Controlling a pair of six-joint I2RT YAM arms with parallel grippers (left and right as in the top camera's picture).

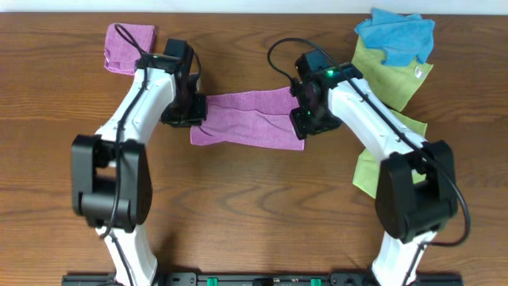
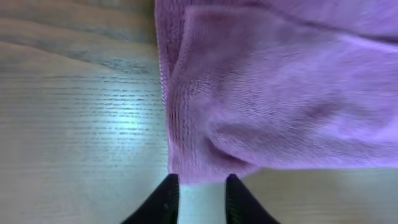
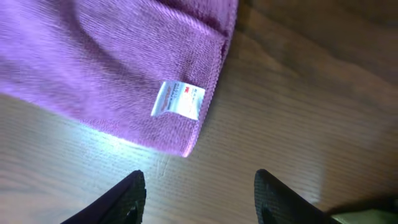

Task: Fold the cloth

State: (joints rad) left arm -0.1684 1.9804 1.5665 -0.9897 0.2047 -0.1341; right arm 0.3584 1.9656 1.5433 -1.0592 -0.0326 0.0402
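Workpiece: cloth [image 1: 246, 119], purple-magenta microfibre, doubled into a long strip. Lies flat at ctr of table [image 1: 254, 206], between both arms. Layers are offset and the lower edge runs slightly skewed. White tag [image 3: 178, 99] sits at the R end, near a corner.
L gripper [image 2: 202, 182]: fingers a narrow gap apart, bare table showing between them. Strip's L edge is just beyond the tips; nothing grasped.
R gripper [image 3: 199, 177]: jaws spread wide, released. Tagged corner just ahead, not touched.
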